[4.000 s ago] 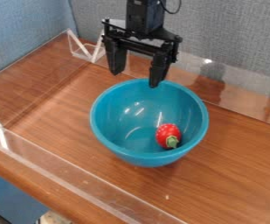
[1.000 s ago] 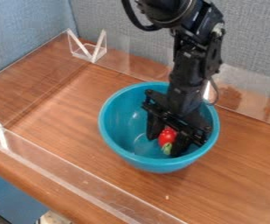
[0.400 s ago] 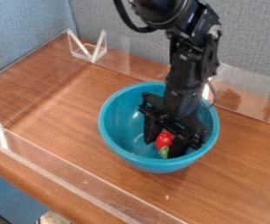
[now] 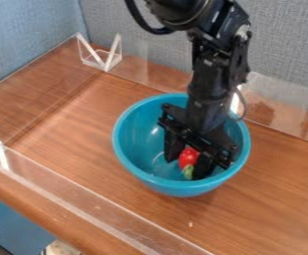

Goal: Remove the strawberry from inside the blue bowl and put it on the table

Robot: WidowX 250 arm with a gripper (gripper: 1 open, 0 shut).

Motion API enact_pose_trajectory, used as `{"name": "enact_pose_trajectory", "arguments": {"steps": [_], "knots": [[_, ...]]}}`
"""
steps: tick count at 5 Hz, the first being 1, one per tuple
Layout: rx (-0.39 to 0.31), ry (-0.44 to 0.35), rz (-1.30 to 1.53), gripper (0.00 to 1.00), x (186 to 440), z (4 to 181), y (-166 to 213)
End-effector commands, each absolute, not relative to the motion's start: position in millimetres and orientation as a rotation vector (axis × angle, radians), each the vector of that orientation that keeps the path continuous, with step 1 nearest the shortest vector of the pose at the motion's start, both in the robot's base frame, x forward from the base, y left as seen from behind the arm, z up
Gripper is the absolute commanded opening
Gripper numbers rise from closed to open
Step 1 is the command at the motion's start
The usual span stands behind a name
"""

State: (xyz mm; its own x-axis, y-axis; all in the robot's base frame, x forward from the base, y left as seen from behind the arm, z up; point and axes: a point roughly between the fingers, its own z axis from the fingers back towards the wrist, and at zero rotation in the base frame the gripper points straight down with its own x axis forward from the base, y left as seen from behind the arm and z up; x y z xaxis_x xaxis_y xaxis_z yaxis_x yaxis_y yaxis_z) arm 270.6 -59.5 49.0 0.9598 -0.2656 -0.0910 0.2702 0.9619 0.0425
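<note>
Strawberry [image 4: 189,157] lies low inside the blue bowl [image 4: 141,134], toward its 4 o'clock side. The gripper [image 4: 192,160] points straight down with its fingers clenched on the strawberry, likely to lift it onto the table [image 4: 63,110].

strawberry [image 4: 189,157] in bowl [image 4: 137,139], bowl on table [image 4: 63,100]

I note a clear acrylic bracket [image 4: 106,52] standing at upper left of the frame. Behind it I see a grey-blue fabric wall panel [image 4: 43,25].
</note>
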Motion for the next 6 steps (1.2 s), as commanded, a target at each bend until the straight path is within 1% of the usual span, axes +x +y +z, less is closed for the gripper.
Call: {"name": "enact_pose_trajectory", "arguments": {"steps": [1, 2, 6], "knots": [[0.048, -0.005, -0.286, 0.0, 274.5, 74.8, -61.9], [0.05, -0.017, -0.29, 0.0, 273.7, 80.9, -60.2], [0.067, -0.081, -0.29, 0.0, 275.3, 114.9, -46.7]]}}
